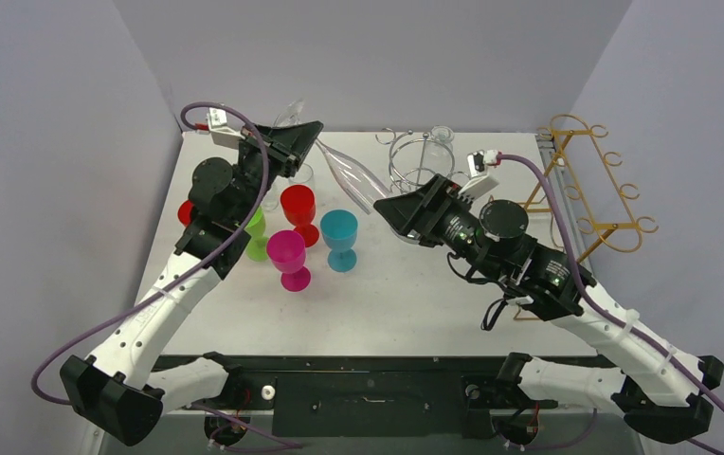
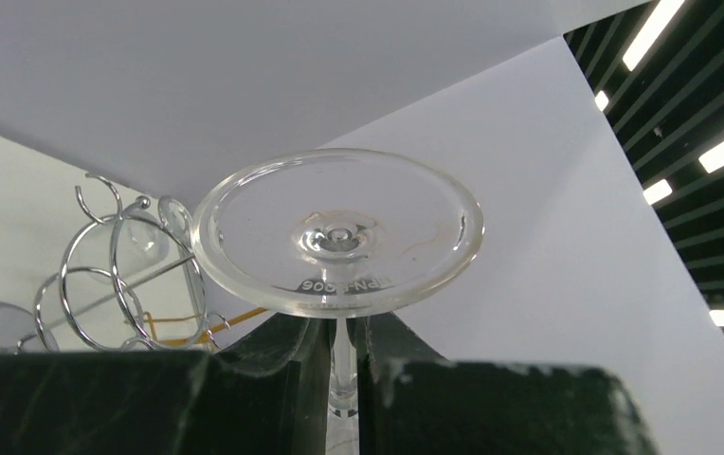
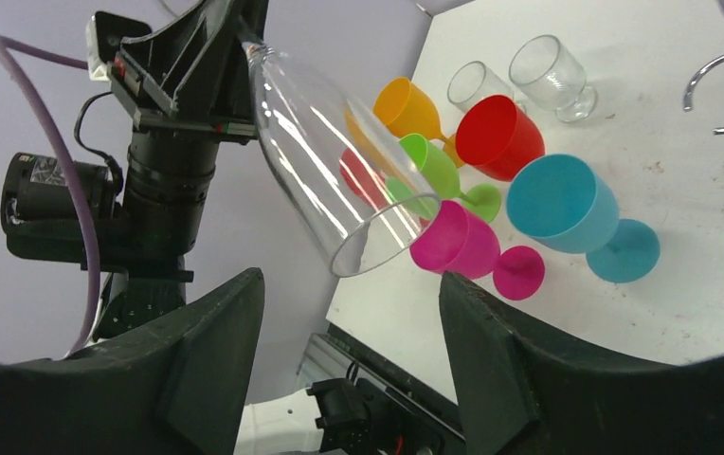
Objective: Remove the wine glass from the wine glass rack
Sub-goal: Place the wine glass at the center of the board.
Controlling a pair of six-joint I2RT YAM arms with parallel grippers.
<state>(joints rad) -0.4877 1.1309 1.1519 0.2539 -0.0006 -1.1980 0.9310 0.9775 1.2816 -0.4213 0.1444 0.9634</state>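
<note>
1. State: L gripper [image 2: 341,343] is clamped on the thin stem [image 2: 343,374] of the clear wine glass [image 3: 325,180], just under its foot [image 2: 337,227]. The glass is off the silver wire rack [image 1: 413,156], in the air over the rear-left of the table [image 1: 415,303]. It's tilted, bowl mouth down toward the R gripper [image 3: 351,322]. That one is spread wide w/ nothing in it, and the rim is just ahead of its fingers [image 3: 211,360].
2. Slip: the grip is on a slick, narrow stem only, w/ the bowl hanging out sideways. The glass could pivot or slide between the pads; the foot is prob the only stop.
3. Knock: any fwd creep of the R gripper nudges the rim and levers against the L grip, so twist or drop.
4. Landing: the magenta goblet [image 3: 453,242], teal goblet [image 3: 559,204], red goblet [image 3: 498,137] and green goblet [image 3: 429,166] crowd near the bowl. Lowering w/o moving clear first likely tips them.
5. Tilt: set down at this angle, the rim meets the table first and the glass rolls. Needs righting before release.
6. Material: can't tell glass vs plastic, so treat as fragile.
7. Swinging back toward the rack could snag the foot on the wire loops.
</note>
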